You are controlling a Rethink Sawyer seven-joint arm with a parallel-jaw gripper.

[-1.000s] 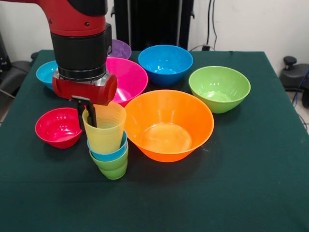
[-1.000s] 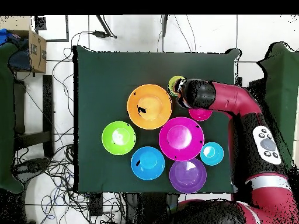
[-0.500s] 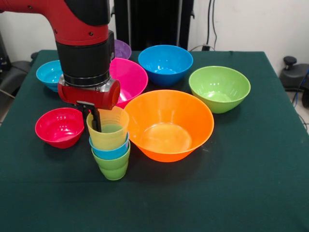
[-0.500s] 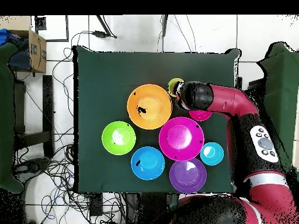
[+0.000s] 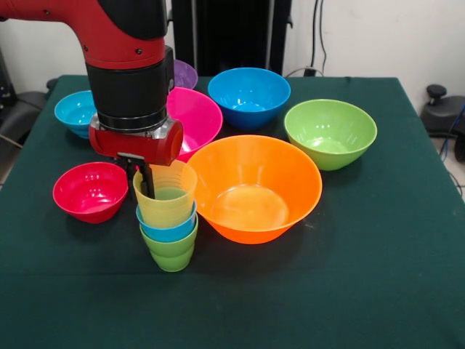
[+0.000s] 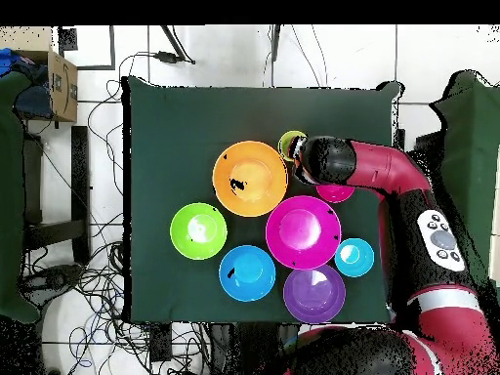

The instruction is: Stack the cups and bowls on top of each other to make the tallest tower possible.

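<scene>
On the dark green cloth-covered table (image 5: 378, 240), the small glossy red plastic bowl (image 5: 89, 191) is sitting left of the tower of nested tumblers (image 5: 168, 222), whose yellow top cup's rim the black gripper (image 5: 142, 182) is clamping, with white wall behind.

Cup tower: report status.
Gripper at yellow cup rim, one finger inside. Yellow nested on blue cup, green cup. Orange bowl close beside.

No readable text — no labels, brands, numbers, signs on anything shown.
</scene>
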